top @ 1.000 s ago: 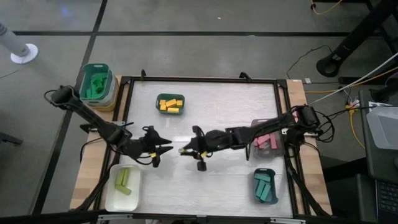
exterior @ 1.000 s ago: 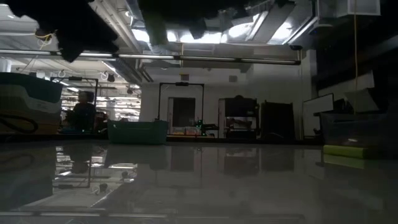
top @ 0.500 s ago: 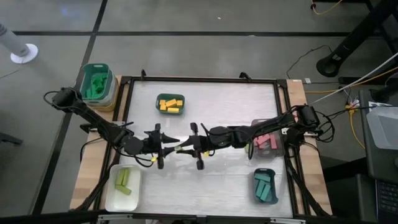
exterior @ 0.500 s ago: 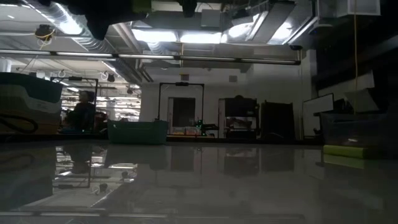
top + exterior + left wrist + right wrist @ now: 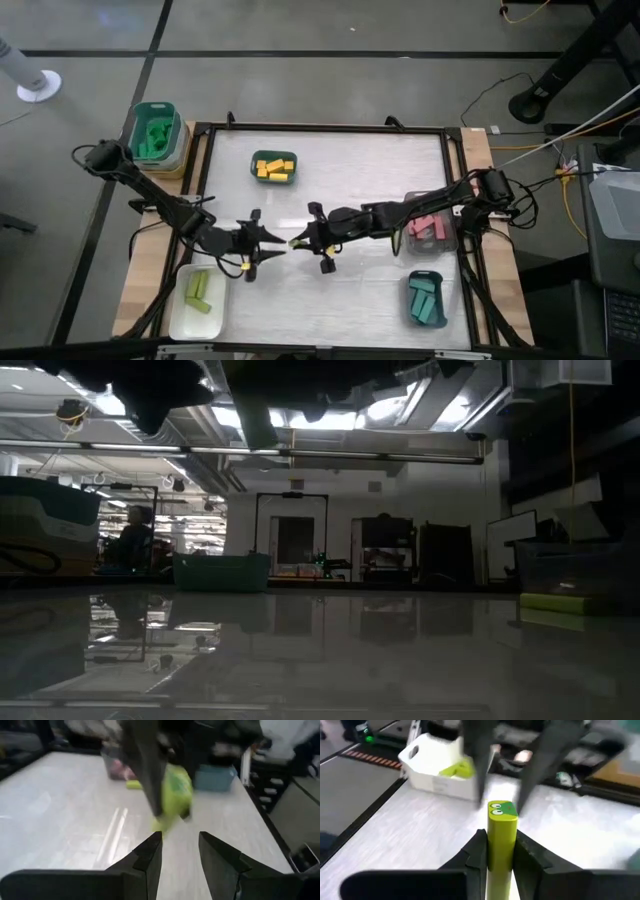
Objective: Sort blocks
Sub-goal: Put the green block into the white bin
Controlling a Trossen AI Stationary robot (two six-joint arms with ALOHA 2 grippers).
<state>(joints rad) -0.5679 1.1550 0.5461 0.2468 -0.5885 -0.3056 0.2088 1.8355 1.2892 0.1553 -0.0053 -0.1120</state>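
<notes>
Both arms reach well above the middle of the desk point(image 5: 350, 160), stretched toward each other so that their tips nearly meet. The right end effector point(image 5: 300, 242) comes in from the right edge, its arm running almost level across the desk, and its fingers point(image 5: 476, 851) are pressed against the sides of a lime green block point(image 5: 501, 837), a rounded bar with two small eyes printed on its end face. The block points straight out toward the other arm.

The left end effector point(image 5: 272, 250) faces it from the left, its arm bent at the elbow and angled down from the desk's far left corner. Its fingers point(image 5: 150, 856) are spread with a clear gap between them, holding nothing, and the lime block sits just ahead of that gap.

Around them are the trays: a white tray point(image 5: 180, 312) with lime green blocks point(image 5: 200, 290) at the near left, a teal tray point(image 5: 427, 277) with teal blocks point(image 5: 425, 302) at the near right, a grey tray point(image 5: 447, 228) with pink blocks point(image 5: 428, 226) beside the right arm, and farther back a tray point(image 5: 274, 155) of yellow-orange blocks point(image 5: 274, 168). A green tub point(image 5: 153, 108) stands off the far left corner.
</notes>
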